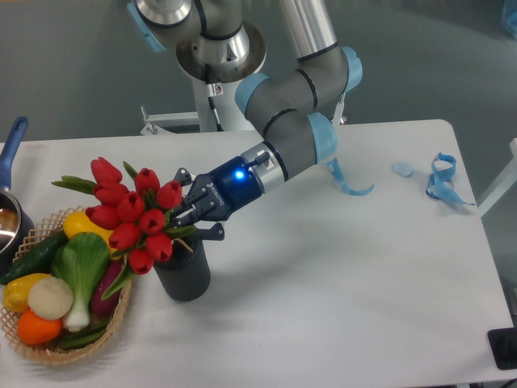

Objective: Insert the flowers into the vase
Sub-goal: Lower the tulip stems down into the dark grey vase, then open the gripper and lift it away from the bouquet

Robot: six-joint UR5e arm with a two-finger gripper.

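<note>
Basket (32, 343) of toy vegetables (77, 267) sits front-left, closest to the lens, not part of the job. Gripper (194, 220) is at the flowers (133, 212), fingers at the stems above the vase (184, 271) mouth; fingers look closed around the stems, though leaves partly hide the contact, so grasp is a judgement. Flowers: stems appear to point down toward the vase, buds fanned up and left, leaning over the basket edge. Vase stands upright on the table (339, 275), touching or just beside the basket rim, can't tell which. Progress: insertion not done yet, bunch still held high over the vase. What's left, by my read: lower the bunch into the vase, let go and back out without dragging the bunch or tipping the vase. Arm pose: reaches in from the upper right, wrist angled down-left, forearm sloping toward the vase, blue light lit on the wrist. Beyond: pan (10, 202) at left edge, blue ribbon bits (443, 178) far right, well apart.
</note>
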